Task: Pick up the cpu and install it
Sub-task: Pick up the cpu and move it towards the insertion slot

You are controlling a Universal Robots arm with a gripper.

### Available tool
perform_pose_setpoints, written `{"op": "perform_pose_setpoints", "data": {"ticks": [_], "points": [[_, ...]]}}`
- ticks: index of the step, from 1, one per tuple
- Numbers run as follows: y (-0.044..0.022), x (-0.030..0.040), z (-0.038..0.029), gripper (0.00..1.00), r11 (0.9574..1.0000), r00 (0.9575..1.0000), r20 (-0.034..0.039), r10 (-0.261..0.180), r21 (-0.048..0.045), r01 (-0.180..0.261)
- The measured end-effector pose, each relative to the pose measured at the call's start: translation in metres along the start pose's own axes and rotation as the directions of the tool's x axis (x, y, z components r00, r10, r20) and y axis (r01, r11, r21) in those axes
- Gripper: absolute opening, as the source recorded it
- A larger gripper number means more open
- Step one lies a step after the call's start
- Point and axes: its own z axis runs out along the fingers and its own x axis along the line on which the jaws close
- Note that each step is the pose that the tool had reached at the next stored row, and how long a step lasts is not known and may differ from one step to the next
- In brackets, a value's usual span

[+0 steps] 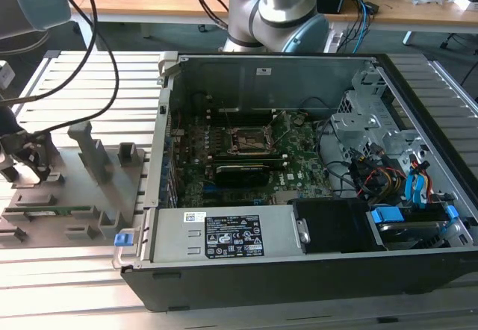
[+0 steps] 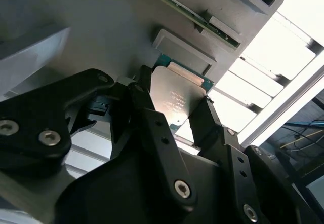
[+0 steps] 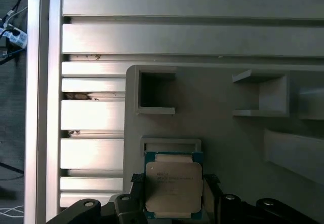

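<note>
Gripper (image 2: 175, 98) seen lowered over grey tray (image 1: 84, 195) at the exterior view's left | black fingers (image 2: 152, 120) set wide against two opposite edges of the cpu (image 3: 173, 186) | cpu held flat, silvery top up, just beside a tray block (image 3: 171, 145) | slatted metal table (image 3: 192, 36) underneath | open computer case (image 1: 314, 263) well apart, socket (image 1: 250, 139) uncovered.

End effector (image 1: 33, 170) at grey tray (image 1: 95, 195) beside open PC case (image 1: 314, 272).

Open computer case (image 1: 314, 274), motherboard socket (image 1: 250, 140), grey slotted tray (image 1: 78, 192), slatted metal table (image 1: 60, 289).
</note>
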Motion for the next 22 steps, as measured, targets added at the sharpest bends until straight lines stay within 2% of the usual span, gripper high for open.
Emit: {"op": "perform_pose_setpoints", "data": {"ticks": [4,6,12,15,19,22], "points": [[0.0003,0.0,-0.0061,0.55,1.0,1.0,0.0001,0.0,0.0,0.0],[0.0006,0.0,-0.0125,0.55,1.0,1.0,0.0,0.0,0.0,0.0],[0.0011,0.0,-0.0238,0.55,1.0,1.0,0.0,0.0,0.0,0.0],[0.0016,-0.0001,-0.033,0.55,1.0,1.0,0.0,0.0,0.0,0.0],[0.0019,-0.0001,-0.0409,0.55,1.0,1.0,0.0,0.0,0.0,0.0],[0.0022,-0.0001,-0.0509,0.55,1.0,1.0,0.0,0.0,0.0,0.0]]}}
